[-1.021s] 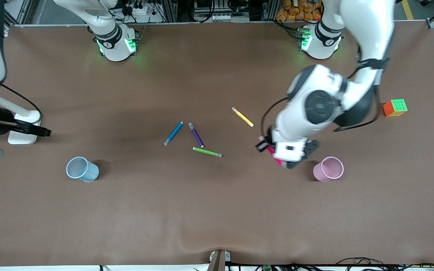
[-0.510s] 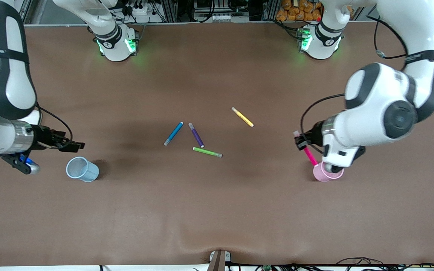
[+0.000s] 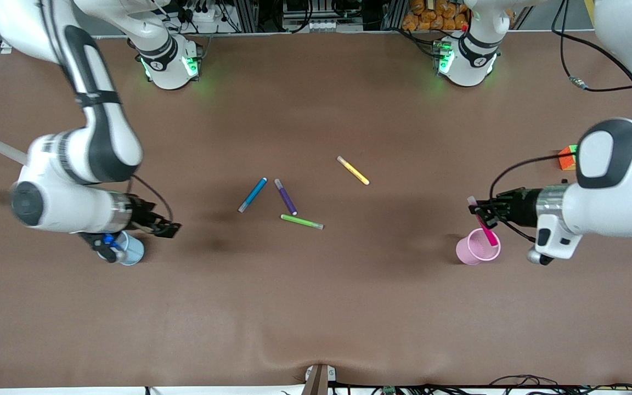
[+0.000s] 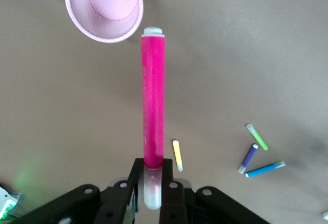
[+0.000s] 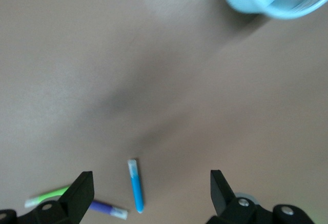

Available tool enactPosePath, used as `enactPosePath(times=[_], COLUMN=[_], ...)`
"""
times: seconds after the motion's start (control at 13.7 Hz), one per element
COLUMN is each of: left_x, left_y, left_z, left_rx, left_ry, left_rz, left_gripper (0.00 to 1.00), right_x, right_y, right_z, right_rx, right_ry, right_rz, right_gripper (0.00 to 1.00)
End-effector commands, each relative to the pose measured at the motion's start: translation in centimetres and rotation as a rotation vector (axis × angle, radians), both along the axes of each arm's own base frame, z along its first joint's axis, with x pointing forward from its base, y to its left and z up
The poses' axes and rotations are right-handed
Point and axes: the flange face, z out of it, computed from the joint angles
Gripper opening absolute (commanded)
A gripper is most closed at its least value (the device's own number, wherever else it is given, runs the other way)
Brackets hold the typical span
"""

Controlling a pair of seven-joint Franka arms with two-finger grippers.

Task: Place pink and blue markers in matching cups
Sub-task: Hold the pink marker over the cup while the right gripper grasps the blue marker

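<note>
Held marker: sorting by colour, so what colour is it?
Magenta-pink marker, pale cap; clearest in the left wrist view.

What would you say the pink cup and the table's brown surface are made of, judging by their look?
Pink cup: probably thin plastic, pale and slightly translucent, with fine ribbing on its inner wall and a smooth rim.
Brown surface: looks like a matte mat or sheet laid on the table, without shine, with a slight ripple near its edge closest to the front camera; the exact material is unclear.
</note>
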Motion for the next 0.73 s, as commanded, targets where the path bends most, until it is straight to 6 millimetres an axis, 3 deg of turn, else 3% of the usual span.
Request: enactPosePath(times=[0.0,0.22,0.66], left_x=[0.3,0.7,0.5], left_y=[0.6,2.0,4.7], left_z=[-2.0,-4.5,-8.7], left_rx=[-0.044,-0.062,-0.096], left_ry=[0.037,0.077,0.151], left_rz=[0.004,0.03,0.081], left_gripper=[0.0,0.0,0.0], right_x=[-2.1,-3.8,-5.9], right_y=[3.3,7.5,9.8], right_z=[-3.9,-7.6,-11.8], right_rx=[-0.025,-0.053,-0.078], right_ry=[-0.02,-0.024,-0.018], right_rz=[-0.062,-0.075,-0.065], right_gripper=[1.0,1.0,0.76])
